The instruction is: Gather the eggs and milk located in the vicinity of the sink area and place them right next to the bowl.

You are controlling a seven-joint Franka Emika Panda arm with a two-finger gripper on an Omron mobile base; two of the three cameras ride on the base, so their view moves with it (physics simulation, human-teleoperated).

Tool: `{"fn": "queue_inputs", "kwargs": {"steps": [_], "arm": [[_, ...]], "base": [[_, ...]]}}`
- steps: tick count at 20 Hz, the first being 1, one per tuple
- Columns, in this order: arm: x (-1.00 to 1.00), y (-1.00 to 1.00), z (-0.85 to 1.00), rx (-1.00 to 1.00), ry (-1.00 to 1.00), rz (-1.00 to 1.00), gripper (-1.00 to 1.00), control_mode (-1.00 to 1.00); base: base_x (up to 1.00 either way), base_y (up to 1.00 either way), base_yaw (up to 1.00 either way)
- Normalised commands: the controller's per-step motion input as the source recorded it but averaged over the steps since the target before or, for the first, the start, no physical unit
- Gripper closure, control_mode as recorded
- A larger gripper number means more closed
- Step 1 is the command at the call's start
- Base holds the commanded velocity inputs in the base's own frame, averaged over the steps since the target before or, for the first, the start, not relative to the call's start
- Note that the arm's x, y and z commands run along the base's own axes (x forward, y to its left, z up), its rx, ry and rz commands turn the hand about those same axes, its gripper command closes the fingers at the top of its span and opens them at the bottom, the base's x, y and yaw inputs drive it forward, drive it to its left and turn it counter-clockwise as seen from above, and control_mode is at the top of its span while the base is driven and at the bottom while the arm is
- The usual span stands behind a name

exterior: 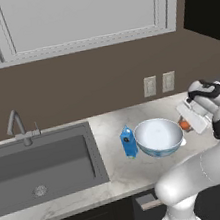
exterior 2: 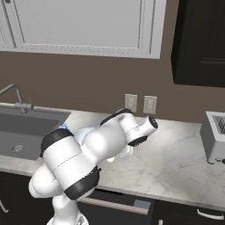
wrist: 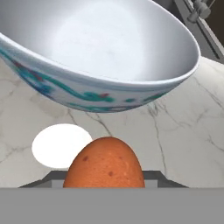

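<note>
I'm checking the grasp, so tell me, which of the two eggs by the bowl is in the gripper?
The speckled brown egg, between the fingers of the gripper. The white egg lies loose on the counter beside the bowl.

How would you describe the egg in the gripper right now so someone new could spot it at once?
Start at the sink, then go right along the marble counter past the blue milk to the bowl. Just right of the bowl, the gripper holds a brown speckled egg. The egg beside it on the counter is plain white.
</note>
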Motion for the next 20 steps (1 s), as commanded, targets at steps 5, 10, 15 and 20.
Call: {"fn": "queue_inputs", "kwargs": {"steps": [5, 10, 15, 20], "arm": [[0.2, 0.05, -0.22, 0.0, 0.0, 0.02, 1.0, -1.0], [0.17, 0.07, -0.19, 0.0, 0.0, 0.03, 1.0, -1.0], [0.03, 0.06, -0.18, 0.0, 0.0, 0.05, 1.0, -1.0], [0.0, 0.01, -0.12, 0.0, 0.0, 0.06, 1.0, -1.0]], "base": [[0.0, 0.0, 0.0], [0.0, 0.0, 0.0], [0.0, 0.0, 0.0], [0.0, 0.0, 0.0]]}}
